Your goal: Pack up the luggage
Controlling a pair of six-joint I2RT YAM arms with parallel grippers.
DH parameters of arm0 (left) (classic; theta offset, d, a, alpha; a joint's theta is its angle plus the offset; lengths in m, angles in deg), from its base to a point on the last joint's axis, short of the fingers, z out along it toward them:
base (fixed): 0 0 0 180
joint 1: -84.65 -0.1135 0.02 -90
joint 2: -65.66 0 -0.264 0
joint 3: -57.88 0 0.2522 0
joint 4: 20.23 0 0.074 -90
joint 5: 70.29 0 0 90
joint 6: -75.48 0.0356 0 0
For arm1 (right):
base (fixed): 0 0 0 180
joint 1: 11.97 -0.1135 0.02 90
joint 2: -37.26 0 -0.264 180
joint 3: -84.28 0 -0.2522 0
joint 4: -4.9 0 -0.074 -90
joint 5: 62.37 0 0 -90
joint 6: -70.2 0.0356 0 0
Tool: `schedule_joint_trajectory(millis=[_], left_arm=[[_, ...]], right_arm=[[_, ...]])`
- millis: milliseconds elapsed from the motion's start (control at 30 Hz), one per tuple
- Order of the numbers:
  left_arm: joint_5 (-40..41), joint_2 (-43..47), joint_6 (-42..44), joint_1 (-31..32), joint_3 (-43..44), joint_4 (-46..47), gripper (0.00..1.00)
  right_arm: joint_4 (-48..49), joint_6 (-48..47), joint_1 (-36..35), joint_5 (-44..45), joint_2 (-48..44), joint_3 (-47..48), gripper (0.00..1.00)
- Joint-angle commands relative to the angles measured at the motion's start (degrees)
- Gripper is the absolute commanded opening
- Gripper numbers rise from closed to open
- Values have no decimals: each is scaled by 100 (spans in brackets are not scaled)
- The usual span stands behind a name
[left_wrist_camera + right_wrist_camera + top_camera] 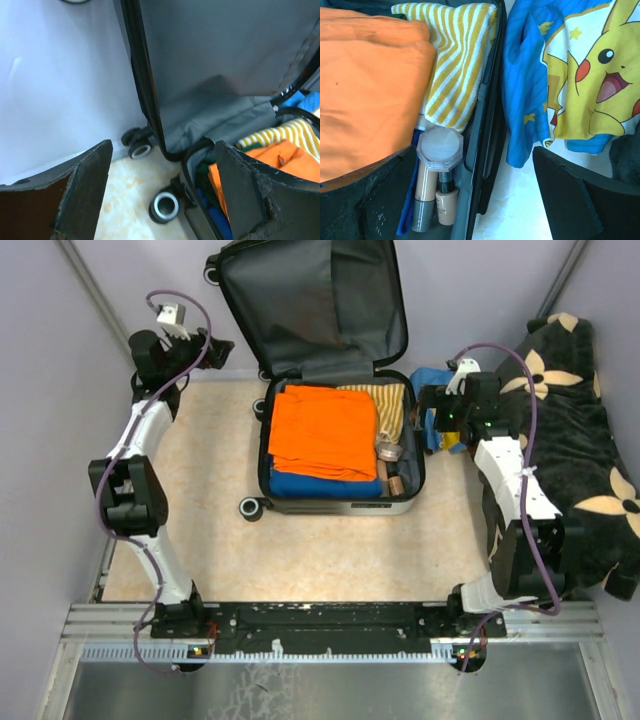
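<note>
- Luggage (315, 305) lies open on the table (200, 490), its shell flat and its grey-lined lid standing up towards the back wall.
- The left tool (162, 147) hovers by the lid's left edge near the hinge corner, its fingers spread wide with nothing between them. It is close to the luggage but not touching it.
- The right tool (473, 150) hangs over the shell's right rim, fingers wide apart and empty. One finger is above the packed side and the other is above the table outside.
- 2 black wheels (165, 206) show on the table below the left tool.
- A blue Pikachu garment (560, 75) lies bunched just outside the right rim, between the luggage and the black flower-patterned cushion (570, 430).
- The cushion runs along the table's right side, next to the right arm.
- In the shell, a folded orange garment (325, 430) lies on top of a blue garment (320, 485).
- A yellow-striped towel (385, 405) fills the far right corner.
- 2 cosmetic bottles (427, 190) and a clear octagonal cap (440, 148) sit along the right wall.
</note>
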Motion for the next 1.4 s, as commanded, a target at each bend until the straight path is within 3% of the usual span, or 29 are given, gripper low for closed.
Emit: schedule_joint_trajectory(millis=[0, 200, 467, 700, 900, 1100, 1367], left_arm=[[-29, -435, -438, 21, 366, 1653, 86], [148, -1318, -895, 27, 1101, 2385, 76], [337, -2493, -680, 116, 2685, 2176, 71], [63, -3002, -395, 235, 3288, 2251, 56], [95, -3319, -367, 317, 3789, 2171, 51], [-154, -3381, -309, 392, 3948, 2201, 28], [-544, -3237, -312, 518, 4035, 2316, 7]], right_arm=[[22, -17, 56, -308, -158, 350, 99], [50, -60, 81, -254, -157, 318, 99], [209, -19, 79, -329, -42, 239, 99], [112, -117, 81, -262, 82, 333, 99], [88, -153, 77, -263, 161, 369, 99], [93, -118, 77, -267, 153, 341, 99], [92, -127, 76, -263, 65, 195, 99]])
